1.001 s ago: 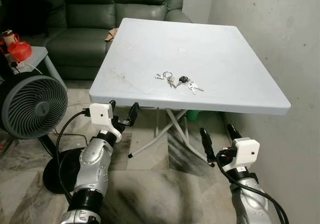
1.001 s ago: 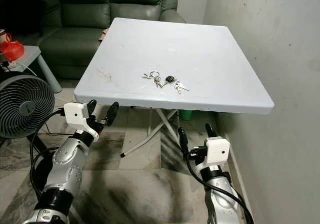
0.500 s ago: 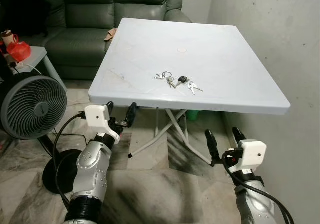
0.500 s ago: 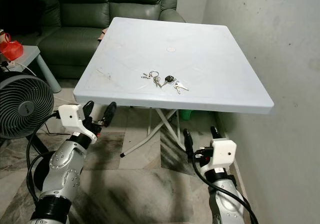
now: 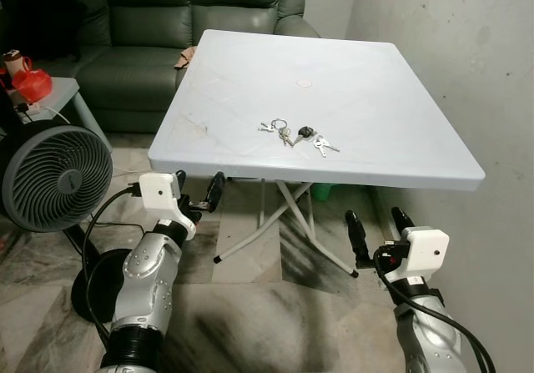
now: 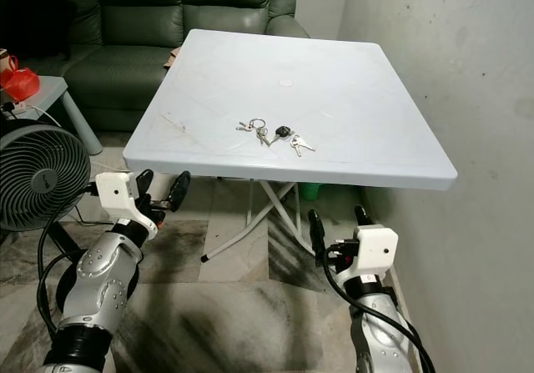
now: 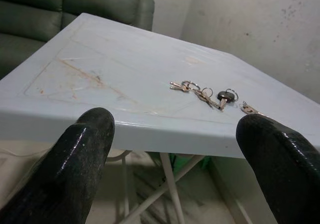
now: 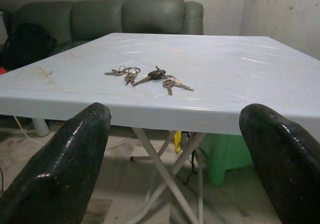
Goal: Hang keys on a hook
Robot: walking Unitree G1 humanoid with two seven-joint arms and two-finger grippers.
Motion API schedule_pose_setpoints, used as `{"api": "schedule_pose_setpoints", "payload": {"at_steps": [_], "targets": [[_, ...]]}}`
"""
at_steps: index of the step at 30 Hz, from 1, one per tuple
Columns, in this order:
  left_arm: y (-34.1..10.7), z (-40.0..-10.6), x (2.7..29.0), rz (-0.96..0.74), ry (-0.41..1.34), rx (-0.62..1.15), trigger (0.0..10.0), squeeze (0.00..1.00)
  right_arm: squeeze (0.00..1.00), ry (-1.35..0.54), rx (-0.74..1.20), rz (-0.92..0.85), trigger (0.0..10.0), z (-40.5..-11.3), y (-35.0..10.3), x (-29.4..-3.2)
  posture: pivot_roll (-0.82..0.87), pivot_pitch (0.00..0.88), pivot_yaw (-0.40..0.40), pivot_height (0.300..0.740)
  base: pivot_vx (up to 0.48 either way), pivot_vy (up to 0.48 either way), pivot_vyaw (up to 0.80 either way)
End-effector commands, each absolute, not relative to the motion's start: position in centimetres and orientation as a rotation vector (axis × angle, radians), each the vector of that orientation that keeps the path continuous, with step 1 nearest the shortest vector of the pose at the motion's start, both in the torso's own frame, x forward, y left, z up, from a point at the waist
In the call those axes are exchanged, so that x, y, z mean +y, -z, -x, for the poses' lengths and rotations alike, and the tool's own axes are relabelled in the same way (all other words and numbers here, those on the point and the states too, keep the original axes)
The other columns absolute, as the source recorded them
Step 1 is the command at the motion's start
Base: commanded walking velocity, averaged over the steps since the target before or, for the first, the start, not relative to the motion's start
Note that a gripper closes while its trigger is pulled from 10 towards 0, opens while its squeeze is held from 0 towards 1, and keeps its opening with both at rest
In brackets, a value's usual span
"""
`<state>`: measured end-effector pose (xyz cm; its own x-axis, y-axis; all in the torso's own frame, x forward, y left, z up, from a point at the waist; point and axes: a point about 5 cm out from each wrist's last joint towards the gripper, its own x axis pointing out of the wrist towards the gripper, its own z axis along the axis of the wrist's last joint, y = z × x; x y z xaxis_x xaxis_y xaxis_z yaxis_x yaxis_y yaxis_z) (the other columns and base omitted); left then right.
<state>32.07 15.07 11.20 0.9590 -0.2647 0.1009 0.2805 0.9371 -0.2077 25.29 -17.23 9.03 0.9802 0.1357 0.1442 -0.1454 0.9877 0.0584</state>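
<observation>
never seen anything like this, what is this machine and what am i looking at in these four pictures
This is a humanoid robot with two silver arms, each ending in a gripper of two long black fingers. Two pictures come from cameras in its head, looking down; the other two come from cameras on its wrists, looking out between the fingers. In the head views, the left gripper and right gripper are both open, hold nothing, and sit in front of the near edge of a white square plastic table. On the table lies a bunch of metal keys on rings, untouched. Around it are a dark green sofa, a grey round fan and a bare wall on the robot's right.
</observation>
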Motion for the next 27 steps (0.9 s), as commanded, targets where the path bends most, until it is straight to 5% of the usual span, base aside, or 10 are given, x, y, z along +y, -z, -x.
{"api": "schedule_pose_setpoints", "payload": {"at_steps": [1,27], "targets": [[-11.80,-32.41,14.68,0.197,0.308,-0.083,10.0,0.00,0.00,-0.141,-0.147,-0.070,10.0,-25.55,-9.48,-17.25,-0.05,0.000,-0.004,0.740,0.000,0.000,0.00],[-11.71,-32.86,13.76,0.156,0.350,-0.043,10.0,0.00,0.00,-0.155,-0.142,-0.070,10.0,-26.08,-9.92,-17.14,-0.06,0.000,0.007,0.740,0.055,0.000,0.00]]}}
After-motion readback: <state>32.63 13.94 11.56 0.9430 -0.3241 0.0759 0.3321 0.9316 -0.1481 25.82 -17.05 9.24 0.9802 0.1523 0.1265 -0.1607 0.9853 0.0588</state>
